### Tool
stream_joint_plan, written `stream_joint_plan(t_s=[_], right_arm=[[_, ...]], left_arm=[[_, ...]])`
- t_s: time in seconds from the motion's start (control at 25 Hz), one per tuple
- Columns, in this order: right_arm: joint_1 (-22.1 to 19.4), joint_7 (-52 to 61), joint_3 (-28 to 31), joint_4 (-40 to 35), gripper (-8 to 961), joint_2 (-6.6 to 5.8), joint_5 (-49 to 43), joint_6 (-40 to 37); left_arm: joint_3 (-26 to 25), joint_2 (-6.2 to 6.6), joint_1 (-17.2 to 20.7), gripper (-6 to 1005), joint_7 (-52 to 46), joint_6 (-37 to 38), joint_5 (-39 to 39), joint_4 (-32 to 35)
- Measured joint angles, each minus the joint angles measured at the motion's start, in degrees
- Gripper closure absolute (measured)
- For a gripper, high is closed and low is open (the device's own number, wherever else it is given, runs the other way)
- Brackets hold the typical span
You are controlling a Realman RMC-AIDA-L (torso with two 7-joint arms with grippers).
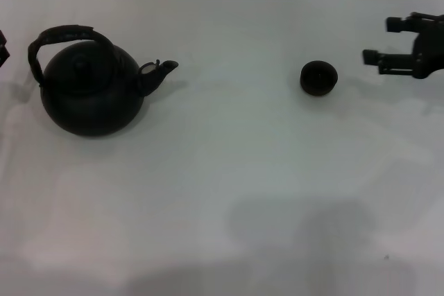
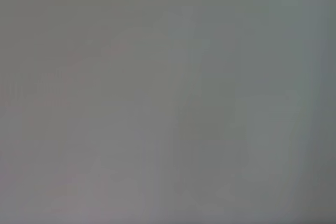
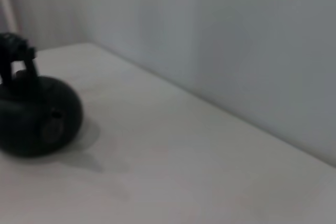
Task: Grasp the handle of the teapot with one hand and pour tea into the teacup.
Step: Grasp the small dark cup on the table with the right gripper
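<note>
- Head view: teapot (image 1: 90, 88) stands with its spout toward the teacup (image 1: 318, 77), well apart, handle (image 1: 61, 38) upright for grasping.
- Right gripper (image 1: 380, 41), fingers parted, moves beside the cup; left gripper (image 1: 2, 46) barely visible, state unclear.

Teapot and teacup apart on the white table

The teapot (image 1: 91, 91) stands upright at nine o'clock, its handle (image 1: 59, 39) arching over the lid, spout aimed toward three o'clock. The teacup (image 1: 318, 77) sits well apart at about two o'clock. The right gripper (image 1: 378, 41) moves at three o'clock near the cup, fingers spread, touching nothing. The table (image 1: 222, 192) is white
</note>
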Motion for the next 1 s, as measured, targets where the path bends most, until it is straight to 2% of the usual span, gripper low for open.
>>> stream_joint_plan(t_s=[0.2, 0.4, 0.52, 0.84, 1.0], right_arm=[[1.37, 3.74, -10.52, -2.35, 103, 0.82, 0.0, -3.98], [2.39, 6.38, -20.82, -2.47, 100, 1.0, 0.0, -9.78], [2.91, 7.25, -24.01, -2.52, 99, 1.12, 0.0, -11.91], [4.05, 8.47, -27.68, -2.6, 100, 1.18, 0.0, -14.43], [4.7, 10.76, -32.78, -2.59, 101, 1.24, 0.0, -17.12]], left_arm=[[0.0, 0.0, 0.0, 120, 0.0, 0.01, 0.08, 0.0], [0.0, 0.0, 0.0, 120, 0.0, 0.01, 0.15, 0.0], [0.0, 0.0, -0.08, 119, 0.0, 0.01, 0.15, 0.0], [0.0, 0.0, -0.71, 119, 0.02, 0.99, 0.13, 0.0], [0.0, 0.06, -0.92, 119, 0.04, 1.05, 0.12, 0.0]])
